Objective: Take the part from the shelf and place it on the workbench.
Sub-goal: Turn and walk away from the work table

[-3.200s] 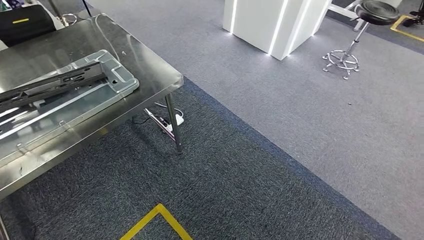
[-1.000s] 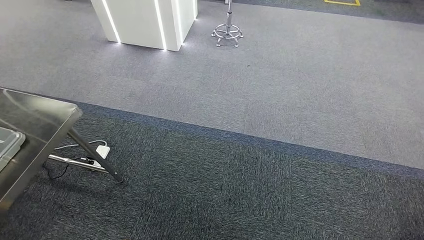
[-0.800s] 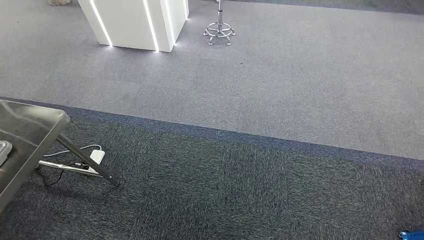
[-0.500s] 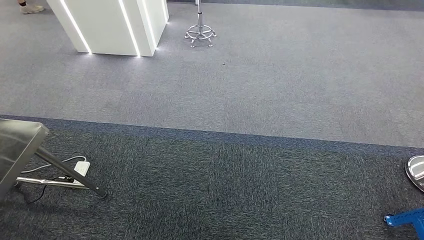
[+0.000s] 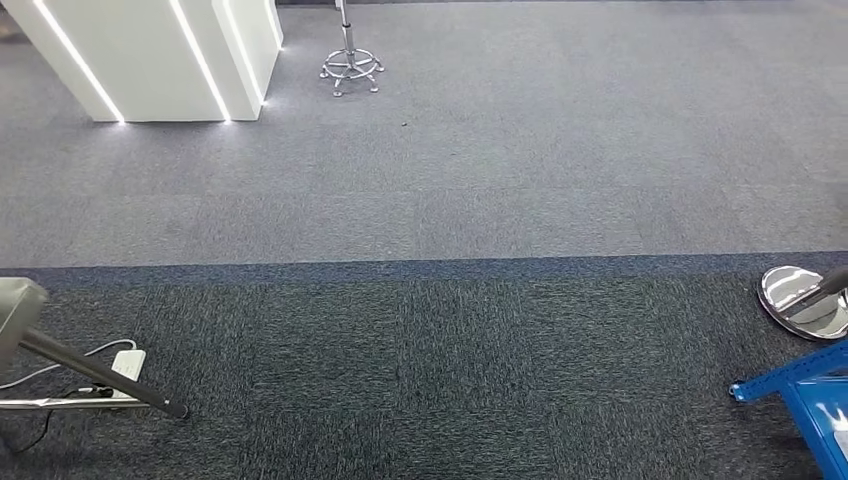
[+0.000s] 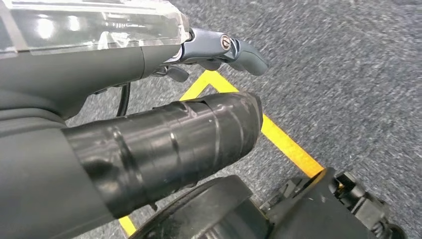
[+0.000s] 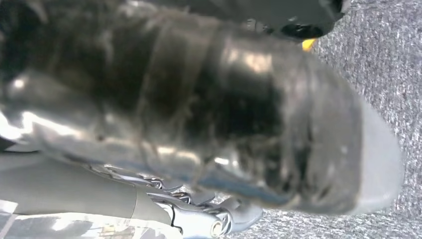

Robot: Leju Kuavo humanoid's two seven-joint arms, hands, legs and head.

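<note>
A corner of the steel workbench (image 5: 14,306) shows at the left edge of the head view, with its slanted leg (image 5: 100,378) below. A corner of the blue shelf frame (image 5: 806,392) comes in at the lower right. My left hand (image 6: 149,124) hangs over the carpet, its taped thumb (image 6: 199,134) and a grey finger (image 6: 241,49) stretched out and apart with nothing between them. My right hand (image 7: 199,109) is blurred and very close, its thick thumb across the view and pale fingers (image 7: 219,221) beside it, holding nothing.
Grey and dark carpet stretches ahead. A white lit pillar (image 5: 150,55) and a stool base (image 5: 350,68) stand far off. A chrome round base (image 5: 800,300) sits by the shelf. A power strip and cable (image 5: 125,365) lie under the workbench. Yellow floor tape (image 6: 283,144) runs below my left hand.
The camera has swung to the right: the workbench has slid off to the left edge, and the blue shelf corner and chrome base have come in at the right.
</note>
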